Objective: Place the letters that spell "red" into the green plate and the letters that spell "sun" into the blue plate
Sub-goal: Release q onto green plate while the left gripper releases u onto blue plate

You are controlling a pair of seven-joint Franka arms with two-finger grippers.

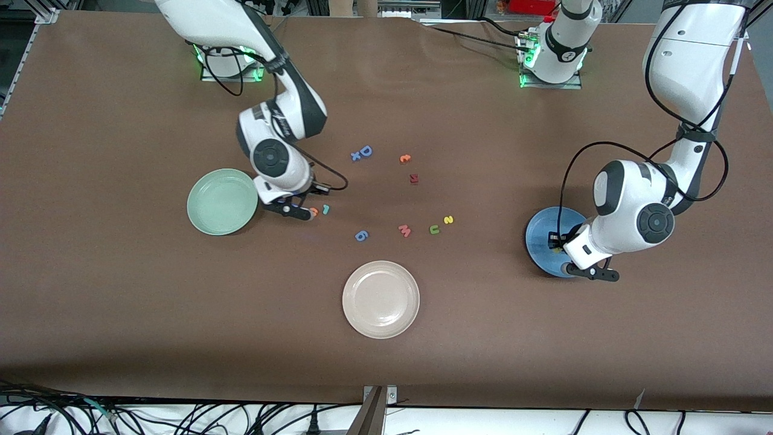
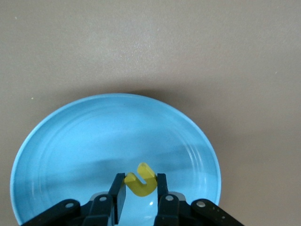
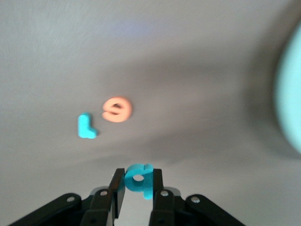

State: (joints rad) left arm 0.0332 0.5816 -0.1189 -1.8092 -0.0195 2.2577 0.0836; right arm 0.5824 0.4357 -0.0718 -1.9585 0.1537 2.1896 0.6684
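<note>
My right gripper (image 3: 138,181) is shut on the teal d (image 3: 137,179) and hangs above the table beside the green plate (image 1: 222,201). Under it lie the orange e (image 3: 117,109) and the thin teal r (image 3: 86,126), side by side; in the front view the e (image 1: 314,211) and r (image 1: 325,209) sit just past the right gripper (image 1: 299,211). My left gripper (image 2: 140,182) is shut on a yellow arch letter (image 2: 141,184) low over the blue plate (image 2: 70,141). The yellow s (image 1: 448,220) and the green arch letter (image 1: 434,229) lie mid-table.
A beige plate (image 1: 380,299) sits nearest the front camera. Loose pieces lie mid-table: a pink M (image 1: 404,230), a blue 6 shape (image 1: 360,235), a blue D (image 1: 365,151), a small orange piece (image 1: 405,158) and a dark red one (image 1: 413,178).
</note>
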